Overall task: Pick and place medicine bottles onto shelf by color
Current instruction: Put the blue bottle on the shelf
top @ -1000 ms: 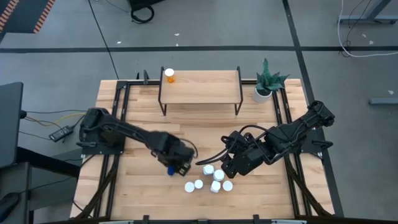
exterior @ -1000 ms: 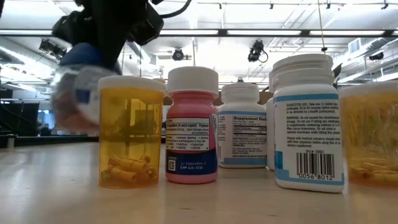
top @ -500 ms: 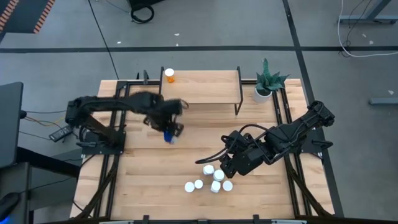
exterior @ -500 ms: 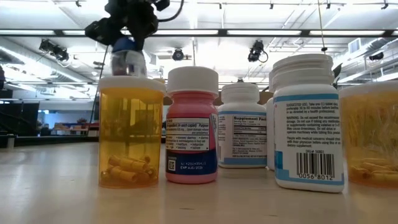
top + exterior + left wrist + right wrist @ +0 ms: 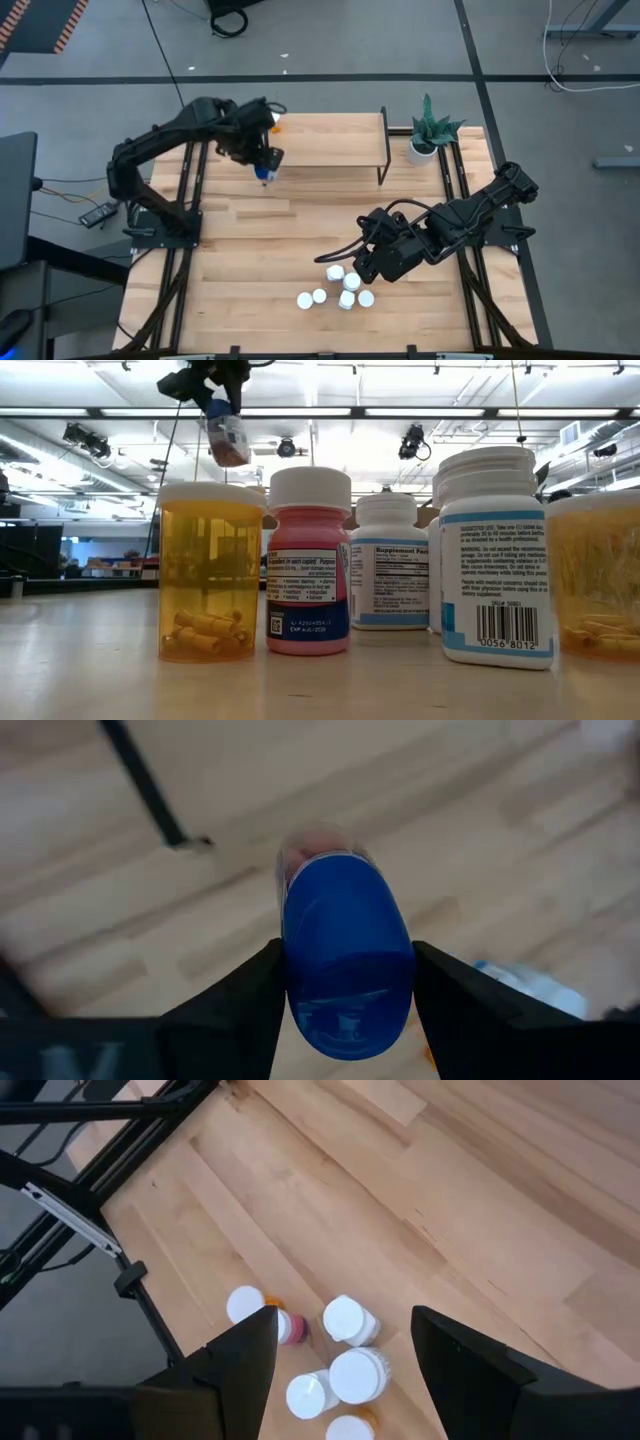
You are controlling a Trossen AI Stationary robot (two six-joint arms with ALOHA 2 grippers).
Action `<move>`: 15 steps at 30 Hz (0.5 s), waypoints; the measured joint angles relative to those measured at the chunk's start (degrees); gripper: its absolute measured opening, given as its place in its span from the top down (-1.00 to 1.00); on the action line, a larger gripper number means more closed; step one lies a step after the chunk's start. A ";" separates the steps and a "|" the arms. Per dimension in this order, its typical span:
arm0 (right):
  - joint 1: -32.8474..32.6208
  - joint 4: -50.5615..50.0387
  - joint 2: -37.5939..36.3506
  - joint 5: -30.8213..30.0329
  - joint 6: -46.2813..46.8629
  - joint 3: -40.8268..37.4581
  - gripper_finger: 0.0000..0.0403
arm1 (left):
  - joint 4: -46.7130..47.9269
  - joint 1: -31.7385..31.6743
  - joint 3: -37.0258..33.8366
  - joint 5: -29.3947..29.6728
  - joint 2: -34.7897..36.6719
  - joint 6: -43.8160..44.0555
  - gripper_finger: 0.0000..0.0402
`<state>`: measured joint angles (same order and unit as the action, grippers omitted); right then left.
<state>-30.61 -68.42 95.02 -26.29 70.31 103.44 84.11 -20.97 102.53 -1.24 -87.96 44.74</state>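
My left gripper (image 5: 264, 168) is shut on a blue-capped clear medicine bottle (image 5: 265, 176) in the air just in front of the shelf's (image 5: 325, 140) left end. In the low view the bottle (image 5: 228, 438) is high above the table. One orange bottle (image 5: 273, 123) stands on the shelf's far left corner, partly behind my left arm. My right gripper (image 5: 364, 262) is open and hovers over several white-capped bottles (image 5: 346, 288) standing on the near middle of the table; they also show in the right wrist view (image 5: 335, 1350). My left gripper (image 5: 345, 952) pinches the bottle between its two fingers at the blue cap (image 5: 300, 982), one finger on each side. The fingers come from above, pointing down. The bottle is lifted clear and hangs tilted below them, clear body (image 5: 231, 448) lowest.
A potted green plant (image 5: 430, 135) stands by the shelf's right end. Black frame rails (image 5: 190, 200) run along the table's left and right sides. Bare wood lies between the shelf and the bottle cluster. Close to the low camera stand orange (image 5: 210, 575), pink (image 5: 308, 565) and white bottles (image 5: 495, 560).
My left gripper has carried the blue-capped bottle from beside the cluster near the table's near middle toward the far edge and upward, ending in front of the shelf's left end. It stayed shut on the bottle throughout. The right arm kept still.
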 joint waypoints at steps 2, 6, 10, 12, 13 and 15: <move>0.00 0.03 0.00 -0.04 -0.03 0.00 -0.18 | 0.93 -1.83 1.82 0.21 -1.17 -1.76 -0.01; 0.00 0.02 0.00 -0.02 0.04 0.00 -0.18 | 0.78 -4.61 3.50 0.96 -3.19 -4.33 -0.03; 0.00 0.01 0.00 -0.02 0.18 0.00 -0.18 | 0.66 -6.74 3.55 2.15 -5.53 -7.31 -0.01; 0.00 0.02 0.02 0.03 0.17 0.00 -0.18 | 0.62 -7.61 3.55 2.13 -6.67 -8.59 -0.01; 0.00 0.01 0.00 0.16 0.17 0.00 -0.18 | 0.63 -8.07 3.55 2.15 -7.13 -9.28 -0.01; 0.00 0.02 0.00 0.28 0.19 0.00 -0.18 | 0.57 -8.74 3.55 2.13 -7.88 -9.86 -0.02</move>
<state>-30.61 -68.40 95.02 -26.01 70.50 103.44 84.68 -29.70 106.08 0.89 -95.84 34.88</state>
